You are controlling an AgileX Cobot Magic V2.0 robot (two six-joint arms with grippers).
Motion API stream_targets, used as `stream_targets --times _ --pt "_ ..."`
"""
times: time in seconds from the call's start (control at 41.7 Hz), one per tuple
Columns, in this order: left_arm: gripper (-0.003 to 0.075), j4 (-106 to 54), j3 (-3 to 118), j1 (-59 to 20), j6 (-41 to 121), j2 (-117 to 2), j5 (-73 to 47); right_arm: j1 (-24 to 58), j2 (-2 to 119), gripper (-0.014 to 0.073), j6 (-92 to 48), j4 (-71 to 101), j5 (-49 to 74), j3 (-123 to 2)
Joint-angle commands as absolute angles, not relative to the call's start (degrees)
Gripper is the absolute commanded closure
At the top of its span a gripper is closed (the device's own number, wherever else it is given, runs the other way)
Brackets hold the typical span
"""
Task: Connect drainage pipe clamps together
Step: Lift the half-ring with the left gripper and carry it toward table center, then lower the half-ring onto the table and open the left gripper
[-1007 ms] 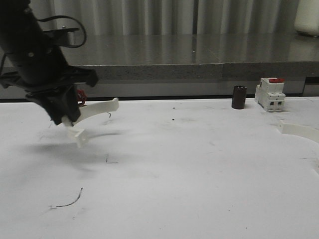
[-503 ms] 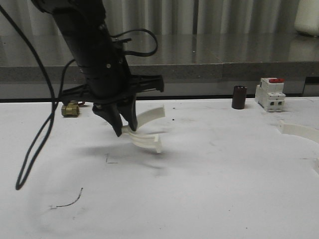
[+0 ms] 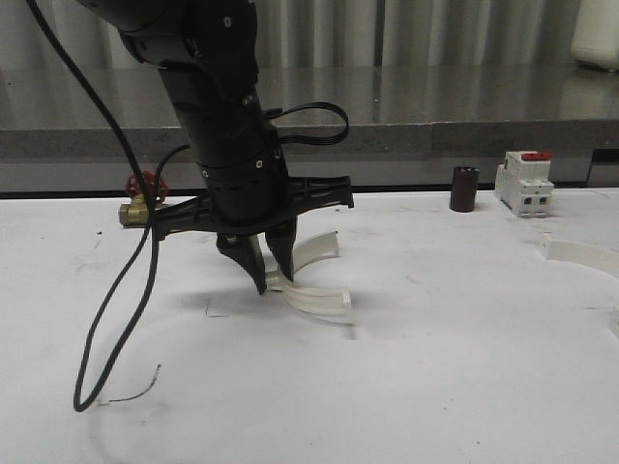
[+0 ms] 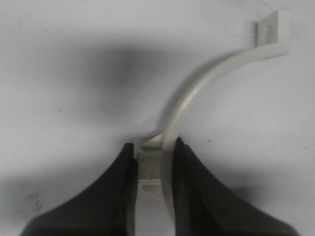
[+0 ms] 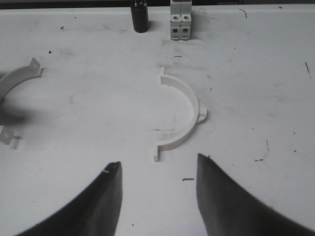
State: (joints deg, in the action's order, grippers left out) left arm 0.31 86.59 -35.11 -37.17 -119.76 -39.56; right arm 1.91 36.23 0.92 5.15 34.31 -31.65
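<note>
My left gripper (image 3: 269, 274): pinched shut on the held clamp half (image 3: 311, 277); my jaws press on either side of its outer tab, at the middle of the arc.
Left wrist view: my two dark fingers (image 4: 110, 196) squeeze the tab of the held half (image 4: 197, 101), whose arc sweeps away from them to a flat end.
Held clamp half: white plastic semicircle, left of the table's centre, curving from my fingertips out to the right, one end low over the table and the other raised behind it; I cannot tell if the low end touches the surface.
My right gripper (image 5: 157, 194): jaws about half open, nothing between them, above the table.
Second clamp half (image 5: 181, 116): lies flat on the white table (image 3: 435, 387) just beyond my right fingertips; in the front view it sits at the far right edge (image 3: 580, 255), well apart from the held half.
Breaker (image 3: 524, 183): white with a red top, upright at the far right of the table.
Dark cylinder (image 3: 464, 188): upright, just left of the breaker.
Brass valve (image 3: 138, 206): red handle, far left, behind my left arm.
Cable (image 3: 121, 280): black, hangs from my left arm in a loop.
</note>
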Motion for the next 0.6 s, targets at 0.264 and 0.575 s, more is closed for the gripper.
stream_targets --times 0.264,0.575 --pt "0.0503 0.59 88.22 -34.83 -37.86 -117.1 -38.86 1.62 36.6 0.0207 0.43 4.79 30.54 -33.56" --pt "0.0495 0.48 88.22 -34.56 -31.21 -113.19 -39.13 1.62 36.6 0.0207 0.43 4.79 30.54 -33.56"
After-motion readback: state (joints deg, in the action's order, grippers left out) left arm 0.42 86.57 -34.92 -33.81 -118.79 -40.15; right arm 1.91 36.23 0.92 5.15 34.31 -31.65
